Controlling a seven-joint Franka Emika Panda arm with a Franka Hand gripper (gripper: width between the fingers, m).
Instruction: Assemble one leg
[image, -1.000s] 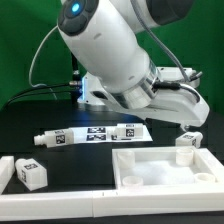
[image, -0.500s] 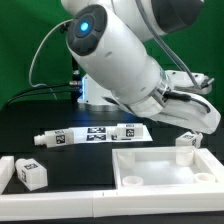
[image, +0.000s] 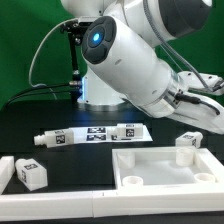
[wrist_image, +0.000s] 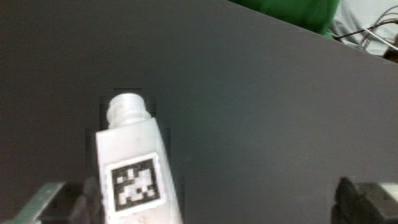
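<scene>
1. The leg (image: 190, 140) lies on the black tabletop (image: 50, 122) at the exterior view's right, just beside the far right corner of the white tray (image: 150, 158).
2. One tagged face of the leg turns upward. At this size the block looks nearly cube-like, so its long axis is hard to read; it seems to run roughly across the view.
3. The tray sits in the foreground with its open side up. Inside it, round sockets show at the two near corners.
4. The arm (image: 130, 70) fills the middle of the exterior view, with its hand end reaching out to the right, above the leg and clear of it.
5. In the wrist view the pincer (wrist_image: 214, 200) is spread wide and holds nothing; its fingers (wrist_image: 54, 200) stand well apart at either side.
6. Between them, on the dark surface, lies a white tagged piece (wrist_image: 132, 155) with a rounded end pointing away from the pincer.
7. Two long tagged rods (image: 58, 139) (image: 128, 131) lie near end to end across the tabletop.
8. A second small block (image: 30, 173) rests at the exterior view's left, well apart from the leg.
</scene>
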